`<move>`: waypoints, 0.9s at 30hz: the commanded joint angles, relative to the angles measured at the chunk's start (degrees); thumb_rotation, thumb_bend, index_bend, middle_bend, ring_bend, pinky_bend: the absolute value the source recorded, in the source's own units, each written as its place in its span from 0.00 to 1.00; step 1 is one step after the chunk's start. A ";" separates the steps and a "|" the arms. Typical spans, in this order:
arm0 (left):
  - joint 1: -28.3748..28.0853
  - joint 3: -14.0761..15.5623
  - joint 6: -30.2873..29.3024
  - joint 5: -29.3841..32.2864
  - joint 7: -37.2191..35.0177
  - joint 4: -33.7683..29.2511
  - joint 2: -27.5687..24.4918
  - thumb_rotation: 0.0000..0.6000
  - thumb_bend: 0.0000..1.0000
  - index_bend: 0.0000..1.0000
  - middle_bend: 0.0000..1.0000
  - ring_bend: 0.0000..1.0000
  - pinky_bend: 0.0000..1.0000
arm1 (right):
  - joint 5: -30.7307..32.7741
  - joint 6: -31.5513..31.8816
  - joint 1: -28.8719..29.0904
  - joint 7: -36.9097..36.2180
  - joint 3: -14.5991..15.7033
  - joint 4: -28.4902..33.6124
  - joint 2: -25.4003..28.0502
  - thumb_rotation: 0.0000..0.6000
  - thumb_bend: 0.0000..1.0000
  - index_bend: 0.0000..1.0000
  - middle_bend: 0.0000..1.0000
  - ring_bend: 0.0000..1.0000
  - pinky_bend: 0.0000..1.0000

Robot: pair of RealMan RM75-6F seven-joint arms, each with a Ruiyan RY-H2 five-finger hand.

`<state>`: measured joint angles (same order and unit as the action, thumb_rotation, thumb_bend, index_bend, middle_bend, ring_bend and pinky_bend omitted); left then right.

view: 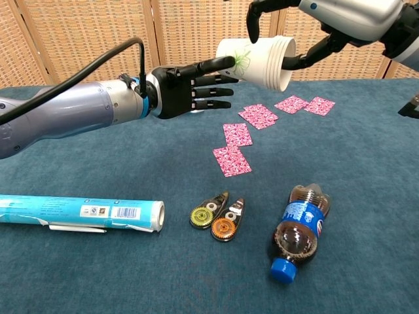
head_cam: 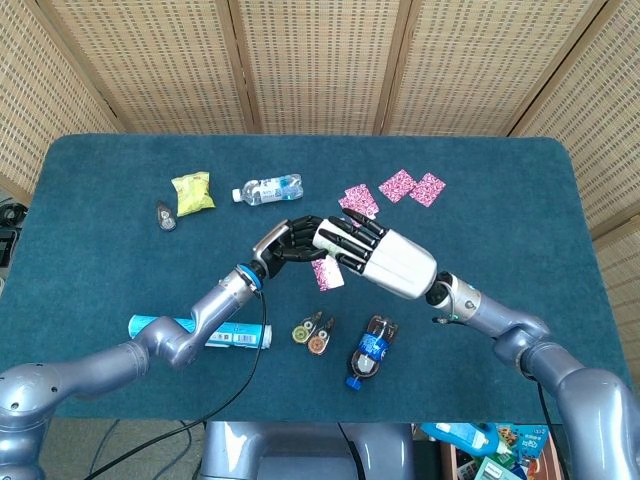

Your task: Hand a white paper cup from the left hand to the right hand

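The white paper cup (view: 258,60) is being held in mid-air between both hands, pinched at its base end by the left hand (view: 186,90). It is being wrapped from above at its rim end by the right hand (head_cam: 372,256), fingers curled round it. Release by the left should be delayed until that hold looks firm, without crushing.

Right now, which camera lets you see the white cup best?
The chest view: the white paper cup shows side-on in the air. In the head view the right hand hides nearly all of it.
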<state>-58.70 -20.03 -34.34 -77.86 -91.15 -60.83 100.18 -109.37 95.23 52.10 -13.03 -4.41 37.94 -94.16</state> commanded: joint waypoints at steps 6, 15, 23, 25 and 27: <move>-0.12 0.20 0.20 -0.06 0.25 0.46 0.33 1.00 0.19 0.49 0.49 0.47 0.45 | 0.47 0.38 0.33 -0.05 0.87 -0.69 -0.26 1.00 0.48 0.57 0.29 0.17 0.26; -0.22 0.19 0.46 0.07 0.60 0.66 0.56 1.00 0.19 0.49 0.49 0.47 0.45 | 1.10 0.95 0.35 -0.02 1.67 -1.18 -0.39 1.00 0.57 0.64 0.29 0.17 0.27; -0.25 0.19 0.58 0.12 0.90 0.67 0.65 1.00 0.19 0.49 0.49 0.47 0.45 | 1.37 1.32 0.48 0.16 2.21 -1.66 -0.74 1.00 0.57 0.66 0.29 0.17 0.27; -0.25 0.18 0.60 0.13 0.94 0.62 0.63 1.00 0.19 0.49 0.49 0.47 0.45 | 1.40 1.41 0.54 0.25 2.32 -1.79 -0.82 1.00 0.57 0.67 0.28 0.17 0.27; -0.26 0.18 0.64 0.13 1.02 0.60 0.64 1.00 0.19 0.49 0.49 0.47 0.45 | 1.49 1.42 0.60 0.29 2.40 -1.92 -0.89 1.00 0.57 0.68 0.27 0.17 0.27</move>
<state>-58.96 -19.85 -33.69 -77.73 -90.12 -60.23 100.82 -107.89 96.65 52.69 -12.74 -2.02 36.02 -95.04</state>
